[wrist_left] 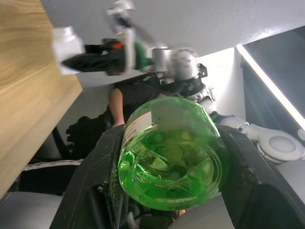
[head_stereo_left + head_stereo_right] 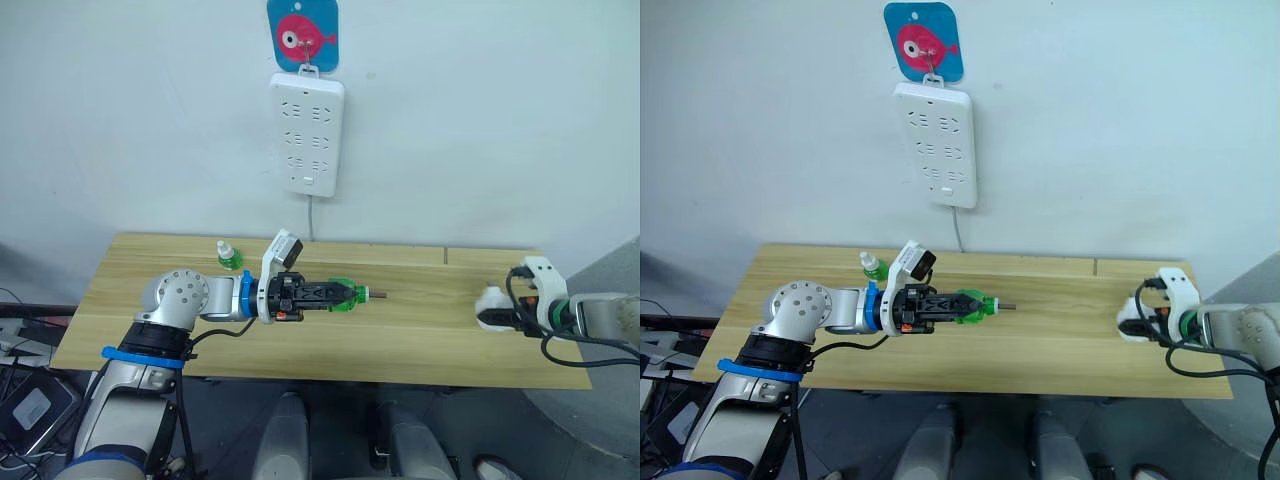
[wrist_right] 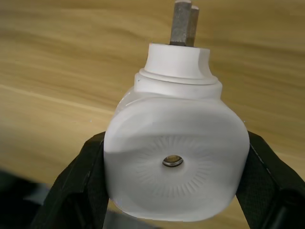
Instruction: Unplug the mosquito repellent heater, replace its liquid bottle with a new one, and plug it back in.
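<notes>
Wooden desk (image 2: pixel 420 340) with pale, straight-grained boards, set against a white wall. On the wall above its far edge hangs a long white power strip (image 2: pixel 307 134), rectangular with rounded corners and rows of sockets, its cord running down behind the desk; above it is a blue card with a red fish (image 2: pixel 303 35).

Left gripper (image 2: pixel 335 295): black fingers clamped on a green liquid bottle (image 2: pixel 343 294), held on its side over the middle of the desk, its thin dark wick tip pointing toward the desk's right end. In the left wrist view the bottle (image 1: pixel 169 155) appears as a rounded, translucent green plastic body with a pale label band, its base facing the camera, pressed between two matte black fingers (image 1: pixel 102 181).

A second green bottle (image 2: pixel 229 256) with a white cap stands upright near the desk's far edge, toward its left end.

Right gripper (image 2: pixel 500 315): closed on the mosquito repellent heater (image 2: pixel 492 307), held at the desk's right end about midway between the far and front edges. In the right wrist view the heater (image 3: pixel 177 162) is a smooth white plastic block with rounded corners, a face of fine radial ridges around a small metal-ringed central hole, a stepped round collar, and flat metal prongs (image 3: pixel 183 21) projecting over the wood grain; black fingers (image 3: pixel 76 186) grip both its sides.
</notes>
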You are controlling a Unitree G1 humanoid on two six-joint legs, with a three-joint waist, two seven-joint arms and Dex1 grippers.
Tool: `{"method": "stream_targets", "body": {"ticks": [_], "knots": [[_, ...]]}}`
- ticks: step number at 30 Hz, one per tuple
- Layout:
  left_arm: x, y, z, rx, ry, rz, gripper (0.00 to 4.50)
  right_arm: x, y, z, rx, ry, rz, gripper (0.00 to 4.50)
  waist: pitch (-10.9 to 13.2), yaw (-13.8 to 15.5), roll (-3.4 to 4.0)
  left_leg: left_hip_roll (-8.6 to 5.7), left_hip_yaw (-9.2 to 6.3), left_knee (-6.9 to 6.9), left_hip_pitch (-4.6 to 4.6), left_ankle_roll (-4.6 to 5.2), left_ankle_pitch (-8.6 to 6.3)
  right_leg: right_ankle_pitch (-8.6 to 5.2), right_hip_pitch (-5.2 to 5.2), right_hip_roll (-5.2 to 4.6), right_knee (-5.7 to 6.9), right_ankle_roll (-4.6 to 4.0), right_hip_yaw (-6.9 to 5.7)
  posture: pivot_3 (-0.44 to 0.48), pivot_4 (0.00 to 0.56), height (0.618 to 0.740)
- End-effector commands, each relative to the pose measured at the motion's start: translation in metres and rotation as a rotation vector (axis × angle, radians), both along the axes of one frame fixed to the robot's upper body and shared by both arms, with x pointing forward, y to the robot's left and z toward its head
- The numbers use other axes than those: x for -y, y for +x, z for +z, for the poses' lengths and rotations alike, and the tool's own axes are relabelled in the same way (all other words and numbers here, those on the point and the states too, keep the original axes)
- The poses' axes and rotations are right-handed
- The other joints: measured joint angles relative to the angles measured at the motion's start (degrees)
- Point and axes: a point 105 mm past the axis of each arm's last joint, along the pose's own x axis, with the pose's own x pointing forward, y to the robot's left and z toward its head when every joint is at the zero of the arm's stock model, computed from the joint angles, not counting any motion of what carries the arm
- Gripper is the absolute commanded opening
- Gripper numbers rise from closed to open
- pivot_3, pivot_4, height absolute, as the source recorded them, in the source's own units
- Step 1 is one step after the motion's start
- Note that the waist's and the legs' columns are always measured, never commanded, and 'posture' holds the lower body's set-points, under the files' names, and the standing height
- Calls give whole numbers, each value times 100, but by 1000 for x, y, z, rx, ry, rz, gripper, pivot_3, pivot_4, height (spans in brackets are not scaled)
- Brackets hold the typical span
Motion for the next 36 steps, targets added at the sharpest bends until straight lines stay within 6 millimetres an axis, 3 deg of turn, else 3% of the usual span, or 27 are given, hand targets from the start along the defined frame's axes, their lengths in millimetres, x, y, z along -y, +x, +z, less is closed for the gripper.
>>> {"method": "stream_targets", "body": {"ticks": [1, 9, 12, 13, 17, 20, 23, 26, 29, 31, 36], "knots": [[1, -8, 7, 52, -16, -23, 2258, 20, 8, -4, 17, -103, -18, 3036, 3, 6, 3, -3, 1, -7, 1, 0, 0, -3, -1, -4, -1, 4, 0, 306, 265, 740], [-3, -12, -1, 60, 8, -14, 2258, 30, 5, -22, -37, -92, -59, 3036, 12, 14, 4, -6, 2, -23, 3, -1, 0, -14, -1, -8, -2, 9, -1, 317, 268, 740], [-3, -10, -3, 55, 10, -8, 2258, 29, 5, -18, -25, -90, -34, 4080, 12, 12, 5, -11, 3, -22, 4, -1, 0, -14, 0, -13, -1, 9, -1, 306, 263, 740], [-3, -9, -4, 54, 10, -7, 2258, 29, 5, -15, -20, -87, -30, 4428, 12, 11, 5, -12, 3, -22, 4, -1, 0, -14, 0, -14, -1, 9, -1, 303, 260, 740], [-4, -6, -5, 65, 5, -3, 2258, 30, 0, 9, 27, -75, -20, 4469, 12, 10, 6, -13, 4, -22, 4, -1, 0, -14, 1, -16, 0, 10, -2, 284, 245, 740], [-4, -1, -3, 129, -6, 23, 2258, 26, -4, 44, 114, -61, -8, 4469, 10, 9, 8, -14, 3, -23, 3, -2, 0, -14, 0, -18, 0, 11, -3, 266, 235, 740], [-1, 2, 1, 282, -19, 47, 2258, 2, -6, 78, 226, 88, -14, 4469, 10, -4, 8, -13, 3, -23, 4, -2, 0, -14, 2, -19, -1, 11, -4, 247, 226, 740], [16, 18, 9, 572, -32, 209, 2258, -53, -22, 112, 341, 483, 94, 4469, 8, -12, 6, -10, 1, -24, 14, -3, 0, -14, 13, -19, 0, 11, -6, 238, 224, 740], [31, 14, 10, 915, -9, 254, 2258, -84, -42, 123, 432, 768, 146, 4469, 8, 20, 6, -12, -1, -23, 13, -6, 0, -13, 17, -21, -1, 11, -7, 238, 224, 740], [44, 11, 17, 1129, -25, 301, 2258, -106, -58, 131, 459, 1015, 61, 4469, 7, 113, 9, -22, -5, -30, 12, -8, -1, -13, 28, -40, -8, 10, 4, 229, 231, 740], [56, 25, 31, 1235, -40, 413, 2258, -146, -58, 137, 455, 1130, -64, 4469, 8, 47, 8, -41, 38, -15, 3, -7, -4, -19, 28, -54, -23, 59, 29, 225, 230, 740]]}}
